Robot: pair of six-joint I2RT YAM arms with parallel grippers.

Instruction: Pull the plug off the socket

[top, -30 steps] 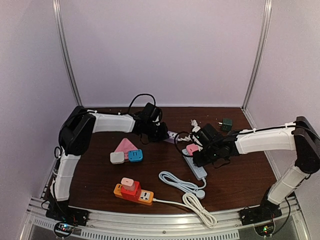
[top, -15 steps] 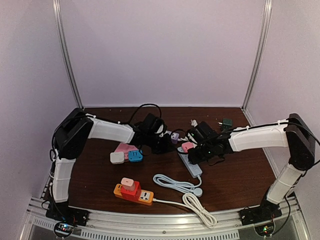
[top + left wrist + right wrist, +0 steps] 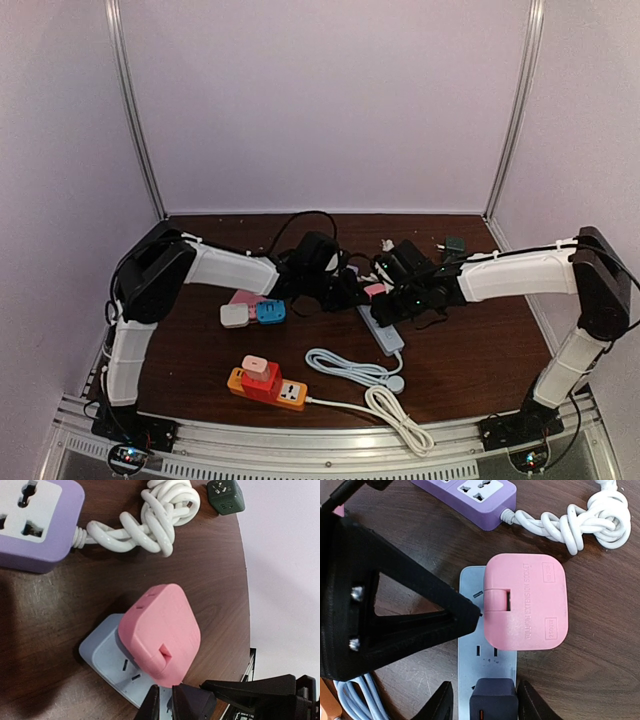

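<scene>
- Sitting pushed into the far end of the pale blue strip [image 3: 487, 662], the pink plug [image 3: 525, 600] overhangs that strip's right edge in the right wrist view. It is not yet pulled off.
- The right claw [image 3: 485, 707] has its 2 fingers [image 3: 442, 705] on either side of a dark plug [image 3: 492, 700]. This plug is seated on the same strip, just behind the pink plug toward the strip's near end.
- One finger lies against the dark plug and a sliver of gap shows on the other side, so this claw is spread around it, not clamped.
- The left claw [image 3: 347, 290] is at the left side of the strip. 1 black triangular finger [image 3: 395, 610] points its tip at the pink plug's left edge, above the strip's face.
- I cannot tell whether that tip touches the plug, but this claw is clenched.
- A purple strip [image 3: 480, 497] lies just beyond the blue strip's far end, apart from it, and its white cord [image 3: 590, 522] is knotted in a bundle to the right.
- A small dark green cube [image 3: 226, 496] sits farther beyond that, near the edge of the desk [image 3: 470, 350].
- An orange strip [image 3: 265, 385] carrying a red plug and a pink plug lies well apart from the blue strip, toward the arm bases.
</scene>
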